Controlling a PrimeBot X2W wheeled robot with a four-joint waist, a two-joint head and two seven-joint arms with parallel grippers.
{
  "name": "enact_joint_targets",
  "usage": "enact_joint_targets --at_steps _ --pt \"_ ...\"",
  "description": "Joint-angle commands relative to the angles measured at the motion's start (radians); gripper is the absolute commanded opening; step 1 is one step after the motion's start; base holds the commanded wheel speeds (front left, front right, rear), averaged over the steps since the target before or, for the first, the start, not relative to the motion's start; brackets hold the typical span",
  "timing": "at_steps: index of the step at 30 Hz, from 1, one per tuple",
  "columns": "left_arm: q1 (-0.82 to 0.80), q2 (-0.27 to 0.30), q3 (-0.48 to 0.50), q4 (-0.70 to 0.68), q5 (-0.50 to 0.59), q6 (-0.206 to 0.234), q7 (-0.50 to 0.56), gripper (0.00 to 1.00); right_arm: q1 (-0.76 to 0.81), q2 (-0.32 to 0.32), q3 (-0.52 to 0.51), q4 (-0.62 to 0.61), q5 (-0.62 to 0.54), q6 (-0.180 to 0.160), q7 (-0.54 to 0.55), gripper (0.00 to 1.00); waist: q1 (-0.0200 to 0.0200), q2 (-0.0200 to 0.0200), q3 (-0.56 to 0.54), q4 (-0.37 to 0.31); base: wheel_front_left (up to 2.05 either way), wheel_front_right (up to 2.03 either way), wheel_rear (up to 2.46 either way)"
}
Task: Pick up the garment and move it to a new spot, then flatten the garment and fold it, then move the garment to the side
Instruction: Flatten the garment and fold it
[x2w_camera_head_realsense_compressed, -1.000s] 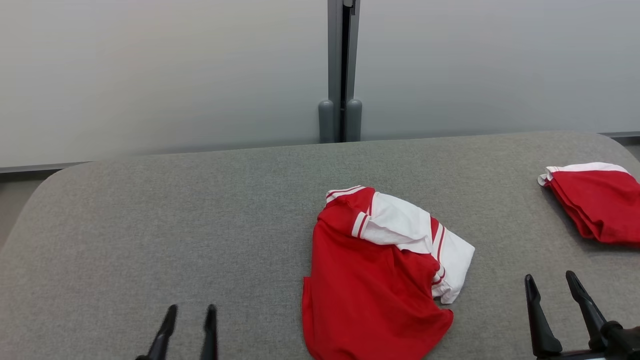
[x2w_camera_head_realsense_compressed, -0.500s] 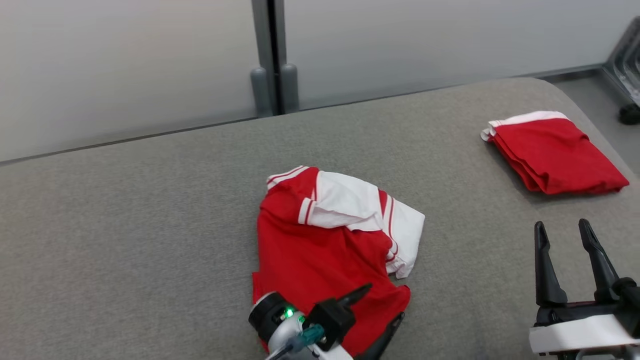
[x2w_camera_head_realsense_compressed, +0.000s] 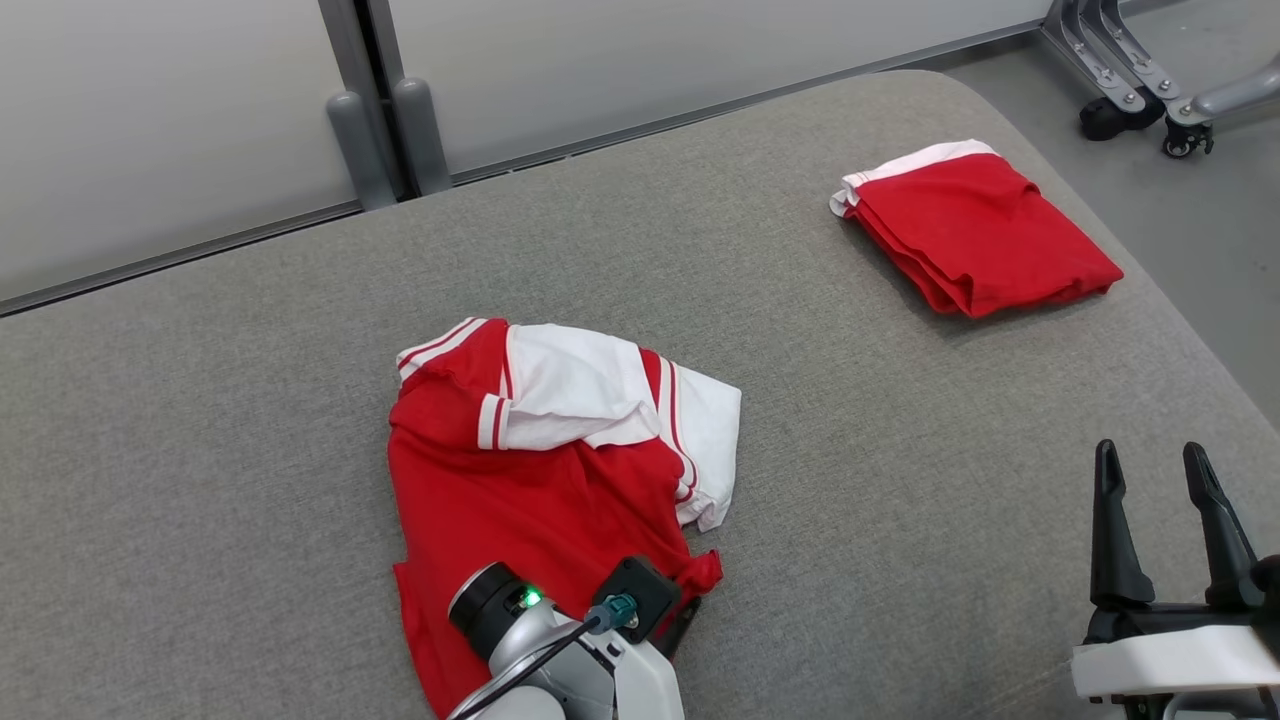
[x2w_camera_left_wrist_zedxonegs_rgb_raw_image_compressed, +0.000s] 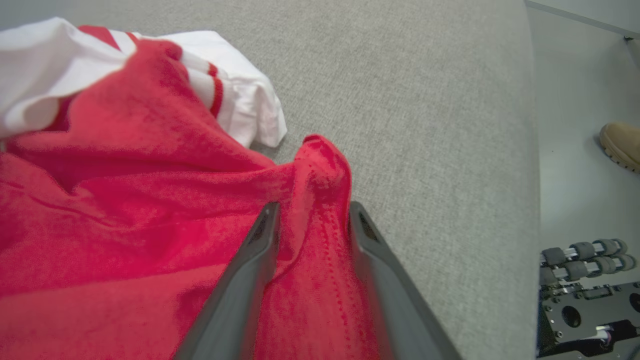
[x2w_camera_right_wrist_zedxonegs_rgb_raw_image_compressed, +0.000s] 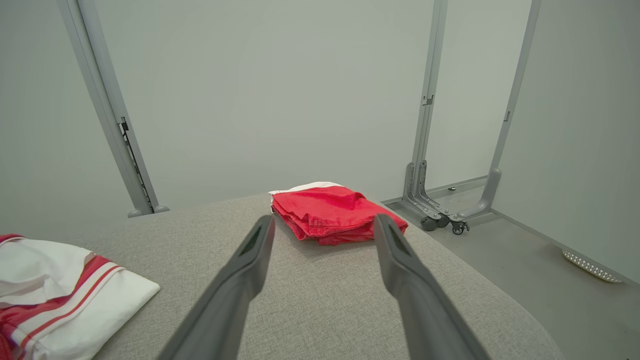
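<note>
The red garment (x2w_camera_head_realsense_compressed: 530, 490) with white striped sleeves lies crumpled at the middle of the grey padded table (x2w_camera_head_realsense_compressed: 200, 400). My left gripper (x2w_camera_head_realsense_compressed: 690, 605) is down at its near right corner. In the left wrist view the left gripper (x2w_camera_left_wrist_zedxonegs_rgb_raw_image_compressed: 312, 215) is closing on a raised fold of the garment (x2w_camera_left_wrist_zedxonegs_rgb_raw_image_compressed: 125, 200), with red cloth bunched between the fingers. My right gripper (x2w_camera_head_realsense_compressed: 1150, 460) stands open over bare table at the lower right, holding nothing. In the right wrist view the right gripper (x2w_camera_right_wrist_zedxonegs_rgb_raw_image_compressed: 325, 225) points toward the far table end, and the garment's white sleeve (x2w_camera_right_wrist_zedxonegs_rgb_raw_image_compressed: 50, 290) lies at the left.
A second red and white garment (x2w_camera_head_realsense_compressed: 975, 230), folded, lies at the table's far right corner (x2w_camera_right_wrist_zedxonegs_rgb_raw_image_compressed: 335, 212). A wheeled metal frame (x2w_camera_head_realsense_compressed: 1140, 90) stands on the floor beyond that corner. A person's tan shoe (x2w_camera_left_wrist_zedxonegs_rgb_raw_image_compressed: 620, 145) is on the floor past the table edge.
The head camera has swung right and down, so everything shifts left in the picture. My left arm has come in onto the garment's near right corner and is closing on the cloth.
</note>
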Motion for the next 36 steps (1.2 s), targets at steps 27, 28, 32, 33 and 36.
enact_joint_targets --at_steps 27,28,32,33,36 --pt "0.261 0.123 0.776 -0.354 -0.590 0.165 -0.330 0.00 0.024 -0.005 -0.017 0.020 -0.020 0.000 0.000 1.00 0.0000 0.0000 -0.049 0.248 0.00 0.00 0.00" --pt "0.242 0.127 0.788 -0.295 -0.588 0.153 -0.340 0.00 0.020 -0.006 -0.015 0.024 -0.022 0.000 0.000 1.00 0.0000 0.0000 -0.048 0.250 0.00 0.00 0.00" --pt "0.158 0.125 0.816 -0.092 -0.581 0.097 -0.362 0.24 0.009 -0.005 0.000 0.037 -0.025 0.000 0.000 1.00 0.0000 0.0000 -0.043 0.246 0.00 0.00 0.00" --pt "0.142 0.123 0.827 -0.048 -0.582 0.082 -0.365 0.40 0.007 -0.005 0.002 0.038 -0.024 0.000 0.000 1.00 0.0000 0.0000 -0.042 0.246 0.00 0.00 0.00" --pt "0.103 0.118 0.849 0.049 -0.573 0.042 -0.369 1.00 0.012 -0.005 0.006 0.047 -0.024 0.000 0.000 1.00 0.0000 0.0000 -0.043 0.245 0.00 0.00 0.00"
